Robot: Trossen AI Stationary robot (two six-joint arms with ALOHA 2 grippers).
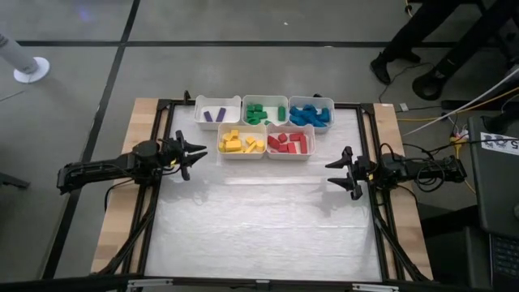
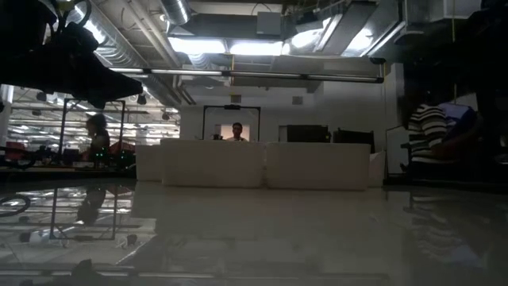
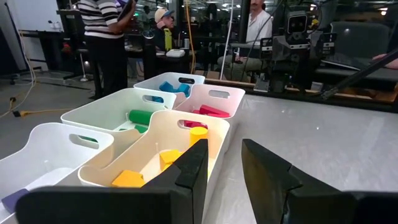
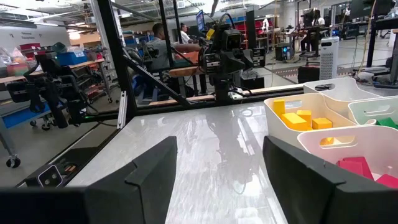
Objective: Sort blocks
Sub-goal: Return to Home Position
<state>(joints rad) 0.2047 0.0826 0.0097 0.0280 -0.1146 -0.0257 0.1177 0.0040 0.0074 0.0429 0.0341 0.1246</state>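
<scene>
Five white bins stand in two rows at the table's far middle, each holding blocks of one colour: purple (image 1: 217,113), green (image 1: 264,111), blue (image 1: 310,113), yellow (image 1: 242,143), red (image 1: 290,143). The blocks lie on the bin floors. My left gripper (image 1: 195,154) hovers level just left of the yellow bin (image 3: 155,155). Its fingers (image 3: 224,149) stand a narrow gap apart with nothing between them. My right gripper (image 1: 335,174) hovers level near the table's right side, right of and nearer than the red bin (image 4: 354,155). It stands about half open (image 4: 219,142) and holds nothing.
A black rail frame (image 1: 162,162) runs around the white tabletop (image 1: 259,227), which stretches from the bins to the near edge. In the low view the bins (image 2: 262,165) show as white walls across the table. People stand and sit in the room beyond (image 3: 102,37).
</scene>
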